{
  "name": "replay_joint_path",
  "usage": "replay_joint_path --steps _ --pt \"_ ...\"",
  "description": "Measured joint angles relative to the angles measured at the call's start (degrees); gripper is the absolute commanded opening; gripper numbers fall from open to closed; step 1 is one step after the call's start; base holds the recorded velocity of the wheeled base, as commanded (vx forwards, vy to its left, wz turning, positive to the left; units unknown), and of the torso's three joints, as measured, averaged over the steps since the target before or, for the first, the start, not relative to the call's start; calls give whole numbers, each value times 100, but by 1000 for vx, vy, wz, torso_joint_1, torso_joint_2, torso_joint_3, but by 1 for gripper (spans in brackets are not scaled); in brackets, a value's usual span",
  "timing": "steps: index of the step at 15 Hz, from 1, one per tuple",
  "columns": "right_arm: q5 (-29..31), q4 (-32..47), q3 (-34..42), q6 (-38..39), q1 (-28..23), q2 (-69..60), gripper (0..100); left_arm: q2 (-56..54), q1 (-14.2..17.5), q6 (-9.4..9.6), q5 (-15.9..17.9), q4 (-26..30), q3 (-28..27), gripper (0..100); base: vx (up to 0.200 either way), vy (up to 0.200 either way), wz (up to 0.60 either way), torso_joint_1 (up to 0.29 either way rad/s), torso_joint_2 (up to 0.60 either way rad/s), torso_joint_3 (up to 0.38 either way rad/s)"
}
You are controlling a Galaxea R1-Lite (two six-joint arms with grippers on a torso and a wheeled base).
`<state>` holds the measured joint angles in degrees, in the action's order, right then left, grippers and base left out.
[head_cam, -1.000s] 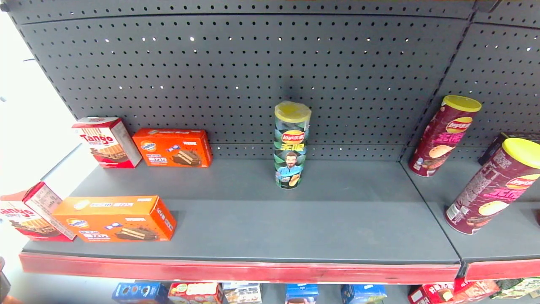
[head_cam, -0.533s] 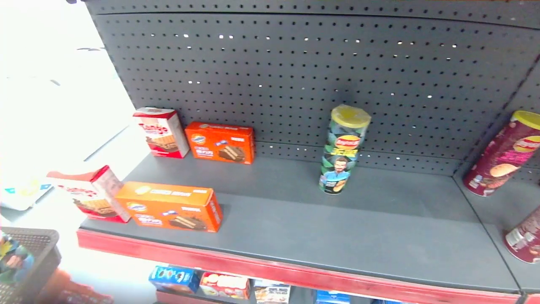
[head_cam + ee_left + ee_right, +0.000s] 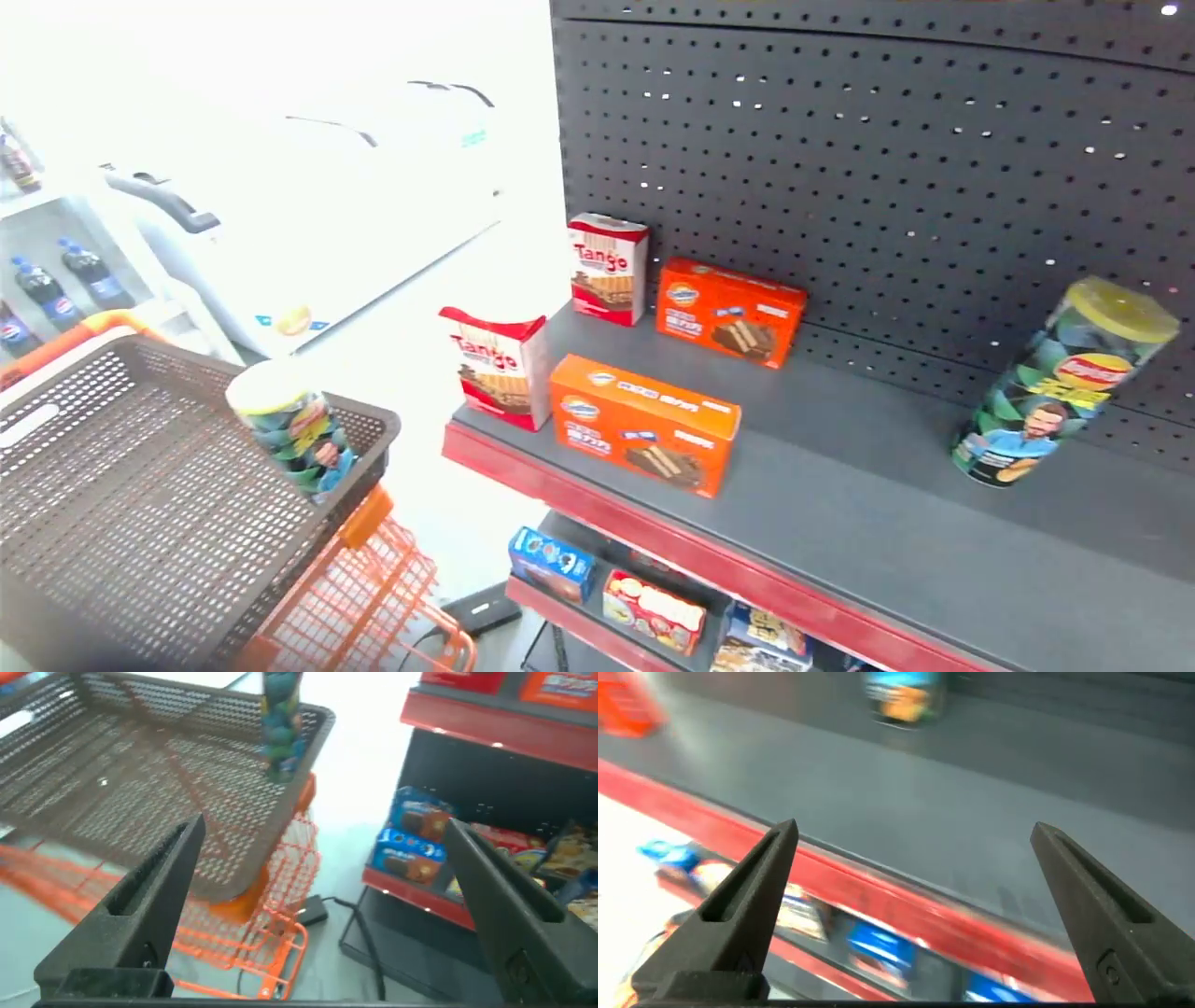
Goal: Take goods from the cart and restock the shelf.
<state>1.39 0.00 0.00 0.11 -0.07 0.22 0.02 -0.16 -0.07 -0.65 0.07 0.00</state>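
Green chip can (image 3: 280, 723) upright in basket (image 3: 140, 775) beyond left jaws; left, right jaws apart.

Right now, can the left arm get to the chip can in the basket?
Probably yes. The left tool is open and faces the basket, and the chip can stands upright by a corner of it with nothing in between. The arm would likely need to come in over the rim.

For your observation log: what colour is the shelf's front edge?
The front edge is red; head view.
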Motion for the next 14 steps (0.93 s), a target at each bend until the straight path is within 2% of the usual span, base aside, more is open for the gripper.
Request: replay_joint_path --steps 8,11,14 --pt "5 -5 0 16 2 0 100 0 -2 18 29 2 0 100 0 0 0 0 0 0" --pt "2 -5 0 16 0 0 100 0 2 37 -151 33 -60 100 0 0 0 0 0 0" --pt "2 -5 0 13 0 0 100 341 -5 78 -347 380 -759 100 0 0 0 0 0 0"
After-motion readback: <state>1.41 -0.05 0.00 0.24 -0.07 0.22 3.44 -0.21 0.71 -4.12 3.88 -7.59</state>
